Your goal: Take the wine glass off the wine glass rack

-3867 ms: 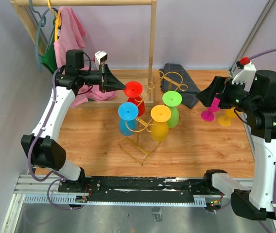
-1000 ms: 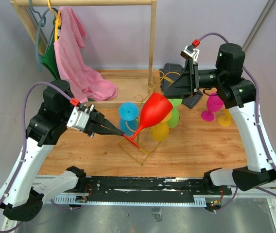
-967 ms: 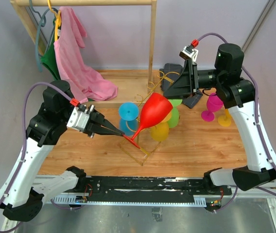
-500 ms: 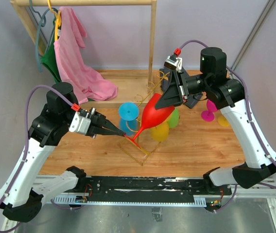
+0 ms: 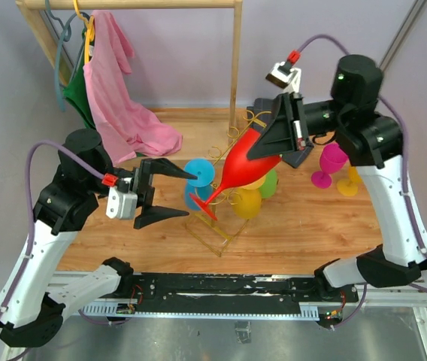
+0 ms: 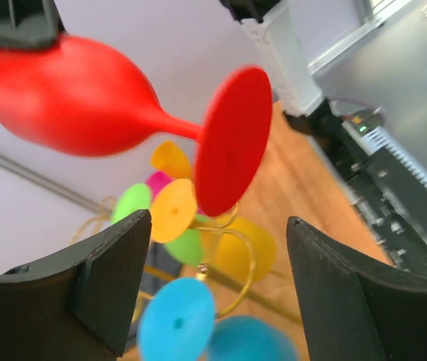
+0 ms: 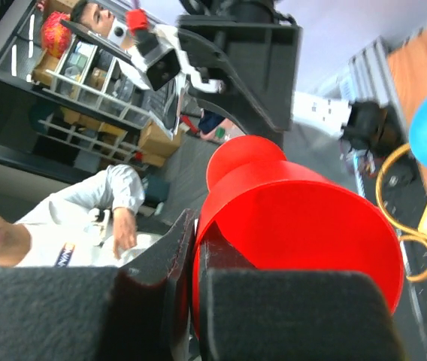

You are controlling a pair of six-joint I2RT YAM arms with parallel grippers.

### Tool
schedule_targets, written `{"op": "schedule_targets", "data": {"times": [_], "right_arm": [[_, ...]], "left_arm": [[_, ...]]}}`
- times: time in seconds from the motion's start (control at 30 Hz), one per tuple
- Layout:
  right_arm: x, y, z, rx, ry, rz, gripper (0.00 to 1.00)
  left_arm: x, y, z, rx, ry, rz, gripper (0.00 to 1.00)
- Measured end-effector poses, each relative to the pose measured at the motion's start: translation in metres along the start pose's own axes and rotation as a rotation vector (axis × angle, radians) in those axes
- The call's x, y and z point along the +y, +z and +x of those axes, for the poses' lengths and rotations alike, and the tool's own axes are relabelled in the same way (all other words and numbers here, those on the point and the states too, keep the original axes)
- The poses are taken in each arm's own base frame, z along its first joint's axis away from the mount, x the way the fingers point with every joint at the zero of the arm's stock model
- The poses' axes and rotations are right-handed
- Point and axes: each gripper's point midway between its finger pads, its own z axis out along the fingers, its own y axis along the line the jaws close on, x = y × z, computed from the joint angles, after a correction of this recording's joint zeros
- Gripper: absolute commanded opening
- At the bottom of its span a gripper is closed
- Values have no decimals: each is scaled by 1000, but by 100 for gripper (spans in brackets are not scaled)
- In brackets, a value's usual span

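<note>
Red wine glass (image 5: 245,159) over blue glass (image 5: 198,171), yellow glass (image 5: 247,203), wine glass rack (image 5: 217,233).

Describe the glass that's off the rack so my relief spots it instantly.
Find the gold wire rack at the table's centre. Just above it, the right claw pinches the rim of a tilted red wine glass, foot down toward the open left claw. It is the only red glass, and the only one in a claw.
</note>
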Motion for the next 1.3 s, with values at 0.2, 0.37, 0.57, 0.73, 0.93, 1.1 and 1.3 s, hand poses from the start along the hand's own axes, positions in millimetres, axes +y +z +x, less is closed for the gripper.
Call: {"op": "schedule_targets", "data": {"times": [0.2,0.37,0.57,0.73,0.93,1.1,1.3], "right_arm": [[42,-49,-28,-210,-226,84,1],[27,-109,-60,-463,-272,272,1],[-4,-228,-100,-901,-247,629,1],[-40,-288,-80,-1094,-206,1039,1],[-64,-333,-7,-1113,-95,1549,1],[-86,-351,57,-1062,75,1806,1],[-135,-359,121,-961,291,1953,1]], "left_arm": [[21,-4,-15,24,48,-71,98],[40,-6,-23,12,39,-150,99],[67,-9,-40,-30,0,-266,99],[83,-12,-47,-52,-43,-345,99],[98,-18,-44,-46,-111,-443,98],[114,-23,-38,-32,-162,-525,95],[125,-25,-26,-10,-198,-569,95]]}}
